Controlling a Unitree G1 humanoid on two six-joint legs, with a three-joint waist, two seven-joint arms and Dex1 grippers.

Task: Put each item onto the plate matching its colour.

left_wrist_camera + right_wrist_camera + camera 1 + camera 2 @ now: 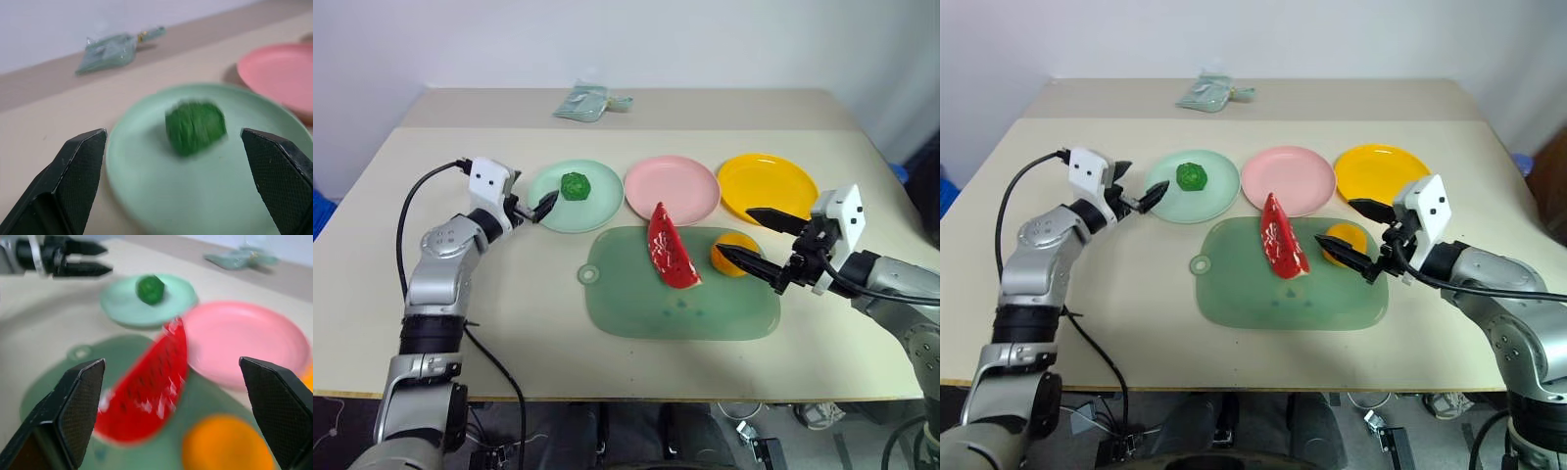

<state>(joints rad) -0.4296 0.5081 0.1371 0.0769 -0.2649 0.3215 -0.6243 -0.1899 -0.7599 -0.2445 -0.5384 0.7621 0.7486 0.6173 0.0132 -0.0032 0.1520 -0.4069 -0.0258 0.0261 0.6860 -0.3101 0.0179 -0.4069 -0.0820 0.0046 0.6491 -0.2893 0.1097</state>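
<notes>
The left gripper [540, 207] hung with its fingers spread and empty at the near-left edge of the mint green plate [551, 211], on which the bumpy green ball [575, 185] sat alone, apart from the fingertips. The right gripper [751, 236] was likewise spread wide and held nothing, one finger over the near edge of the yellow-orange plate [773, 183] and the other lying across the round orange fruit [732, 249], hiding part of it; whether it touched the fruit could not be told. That fruit and the red watermelon wedge [671, 248] rested on the dull green board [680, 305], the wedge standing on edge with its tip toward the pink plate [683, 182], which stood bare between the other two plates. In the left wrist view the ball was blurred and the pink plate cut off at the edge. A pale teal cloth bundle [589, 101] lay far back on the table [372, 235], well apart from everything.
</notes>
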